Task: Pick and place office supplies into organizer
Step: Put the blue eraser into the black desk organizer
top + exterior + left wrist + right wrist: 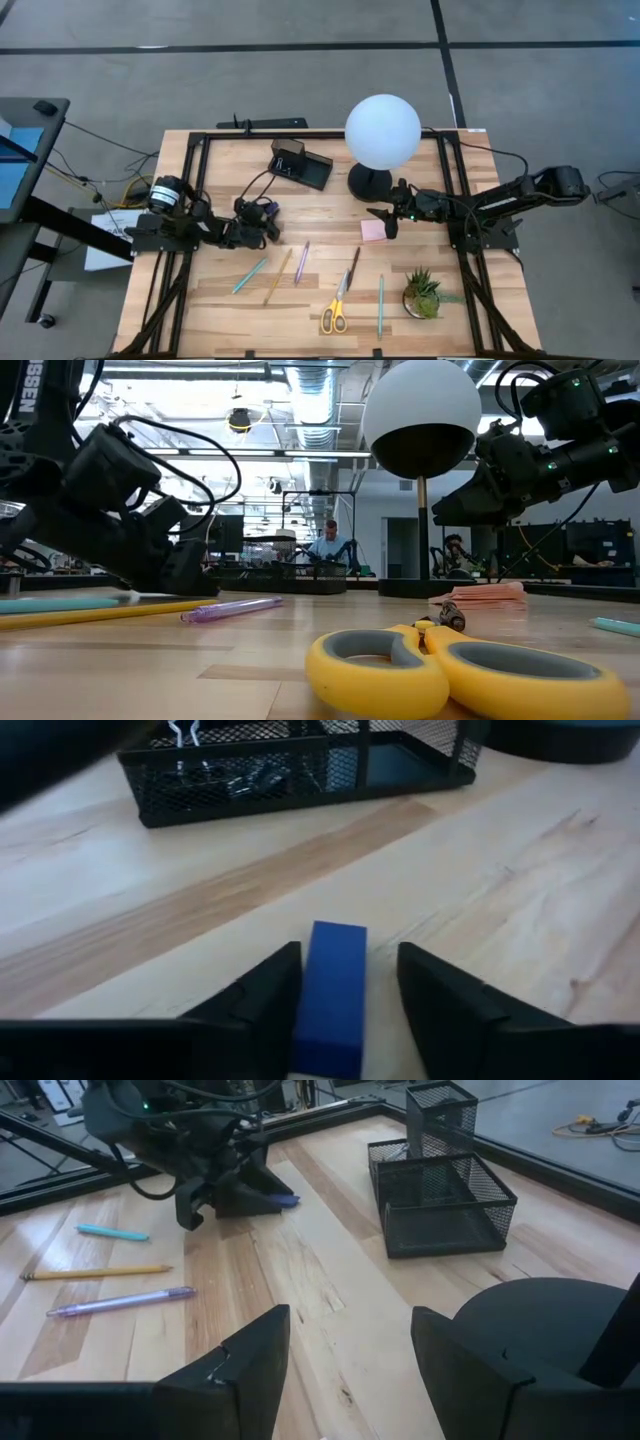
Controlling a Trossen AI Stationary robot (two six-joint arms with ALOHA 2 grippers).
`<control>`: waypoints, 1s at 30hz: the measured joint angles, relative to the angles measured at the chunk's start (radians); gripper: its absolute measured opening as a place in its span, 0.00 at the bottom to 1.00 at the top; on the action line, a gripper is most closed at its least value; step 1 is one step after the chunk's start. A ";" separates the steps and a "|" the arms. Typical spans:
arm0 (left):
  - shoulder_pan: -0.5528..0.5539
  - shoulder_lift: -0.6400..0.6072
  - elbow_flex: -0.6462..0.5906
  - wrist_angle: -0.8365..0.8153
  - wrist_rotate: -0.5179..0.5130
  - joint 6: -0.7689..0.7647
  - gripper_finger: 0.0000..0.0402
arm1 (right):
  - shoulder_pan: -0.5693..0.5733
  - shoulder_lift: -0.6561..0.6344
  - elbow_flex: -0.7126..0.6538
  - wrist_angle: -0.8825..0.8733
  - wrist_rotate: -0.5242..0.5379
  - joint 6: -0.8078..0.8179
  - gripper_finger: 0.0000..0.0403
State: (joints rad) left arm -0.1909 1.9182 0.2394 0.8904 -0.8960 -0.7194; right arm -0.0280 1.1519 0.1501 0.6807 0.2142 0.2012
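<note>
Blue eraser [331, 995]: lengthwise between parted left gripper [350, 995] fingers, ungripped (organizer [300, 765] at twelve o'clock beyond).

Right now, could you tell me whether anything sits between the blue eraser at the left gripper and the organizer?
Nothing visible does. The blue eraser lies between the left gripper's fingers, and only bare wooden table separates it from the black mesh organizer.

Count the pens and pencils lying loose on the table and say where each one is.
5: a teal pen, yellow pencil and purple pen near the left arm; a dark pen above the scissors; another teal pen beside the plant.
</note>
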 joint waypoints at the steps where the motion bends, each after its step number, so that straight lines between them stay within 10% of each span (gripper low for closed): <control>1: 0.000 0.000 0.000 -0.001 -0.003 -0.005 0.33 | 0.000 0.000 0.000 0.000 0.000 0.000 0.51; 6: 0.001 0.002 0.000 -0.005 -0.022 -0.049 0.12 | 0.000 0.000 0.000 0.000 0.000 0.000 0.51; 20: 0.160 -0.016 0.018 0.475 0.046 0.300 0.11 | -0.002 0.000 0.000 0.009 0.003 0.000 0.51; 30: 0.453 -0.018 0.139 0.450 0.305 0.438 0.11 | -0.002 0.000 0.000 0.008 0.020 0.000 0.51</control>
State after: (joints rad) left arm 0.2618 1.9000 0.3784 1.3406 -0.5915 -0.2810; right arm -0.0296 1.1522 0.1501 0.6888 0.2345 0.2008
